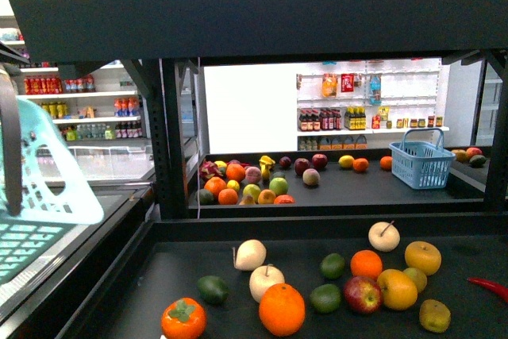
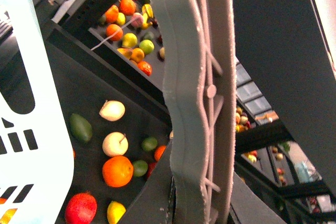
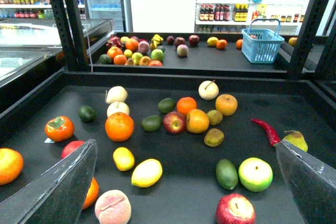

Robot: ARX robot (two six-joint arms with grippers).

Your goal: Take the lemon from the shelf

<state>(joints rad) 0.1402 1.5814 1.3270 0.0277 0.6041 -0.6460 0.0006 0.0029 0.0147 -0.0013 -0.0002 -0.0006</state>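
In the front view I am looking through the black shelf (image 1: 170, 156) at its lower tabletop (image 1: 159, 275), where an orange (image 1: 282, 309) and a persimmon (image 1: 183, 319) are sitting nearest me. The lemon is not showing here and neither hand is, only a pale blue basket (image 1: 48, 172) hanging at the left. In the left wrist view the basket's handle (image 2: 197, 103) is filling the middle of the frame edge-on, with the basket just beside it, and I cannot tell whether the left hand is clenched or released. A yellow fruit (image 2: 115, 212) is peeking in near the orange, too cropped for me to name. In the right wrist view the right hand (image 3: 185, 148) is hanging released, its fingers (image 3: 63, 187) spread wide with nothing between them. The lemon (image 3: 147, 172) is lying on the tabletop ahead of and below it, inside the spread but nearer the finger by the peach (image 3: 113, 206). Its long axis is running slantwise across the gap (a smaller yellow fruit (image 3: 123, 158) is sitting just beside it, nearly touching). I am judging the right hand the nearer one. It would be shifting toward that finger's side, descending, and closing across the lemon's short width.
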